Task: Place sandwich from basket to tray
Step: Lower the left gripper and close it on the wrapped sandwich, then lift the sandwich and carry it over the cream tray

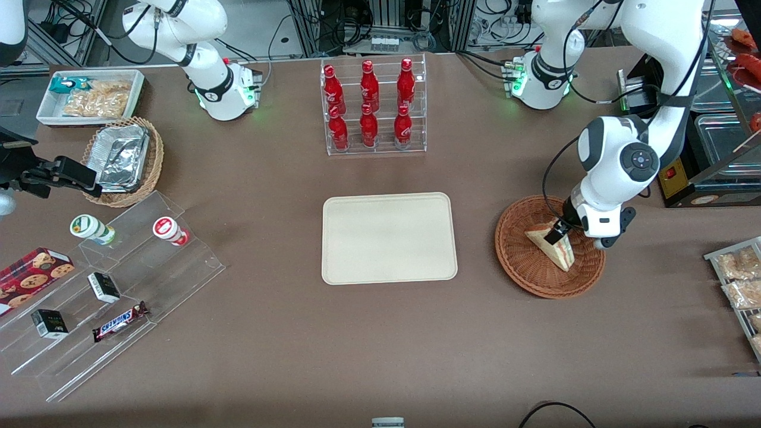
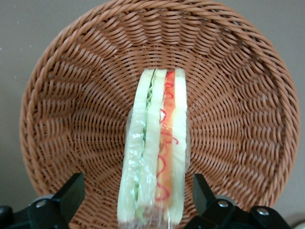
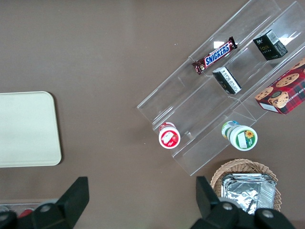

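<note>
The sandwich (image 1: pixel 554 246) (image 2: pixel 155 152), a pale bread wedge in clear wrap with green and red filling, stands on edge in the round reddish-brown wicker basket (image 1: pixel 523 261) (image 2: pixel 71 105). My left gripper (image 1: pixel 557 233) (image 2: pixel 138 195) is lowered into the basket and straddles the sandwich. It is open: one black finger (image 2: pixel 71 191) stands on each side, with a gap between each finger and the bread. The cream tray (image 1: pixel 389 236) (image 3: pixel 26 129) lies flat beside the basket, toward the parked arm's end, and holds nothing.
A clear rack of red bottles (image 1: pixel 373 107) stands farther from the front camera than the tray. A tan basket of foil containers (image 1: pixel 122 159), a white snack bin (image 1: pixel 89 96) and an acrylic stepped shelf (image 1: pixel 119 285) lie toward the parked arm's end. Snack packets (image 1: pixel 740 276) lie near the basket.
</note>
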Controlling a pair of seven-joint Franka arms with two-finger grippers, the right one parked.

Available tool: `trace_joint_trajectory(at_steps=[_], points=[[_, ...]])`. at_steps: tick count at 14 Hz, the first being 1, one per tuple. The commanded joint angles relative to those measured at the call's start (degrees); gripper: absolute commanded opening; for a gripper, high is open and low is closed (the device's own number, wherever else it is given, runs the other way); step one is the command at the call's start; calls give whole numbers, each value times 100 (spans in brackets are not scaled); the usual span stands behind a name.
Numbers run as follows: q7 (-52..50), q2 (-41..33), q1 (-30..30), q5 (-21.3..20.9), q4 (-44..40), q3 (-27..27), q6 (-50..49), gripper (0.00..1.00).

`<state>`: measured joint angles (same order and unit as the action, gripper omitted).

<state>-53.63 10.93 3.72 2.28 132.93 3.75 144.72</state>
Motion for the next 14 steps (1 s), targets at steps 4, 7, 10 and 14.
trace_joint_trajectory(at_steps=[4, 7, 10, 14], points=[[-332, 243, 50, 80, -30, -41, 241, 14], [-35, 164, 67, 1, -214, -41, 136, 8], [1552, 164, 295, 10, -950, -32, -793, 8], [2568, 646, 988, 27, -2435, 73, -2612, 7]])
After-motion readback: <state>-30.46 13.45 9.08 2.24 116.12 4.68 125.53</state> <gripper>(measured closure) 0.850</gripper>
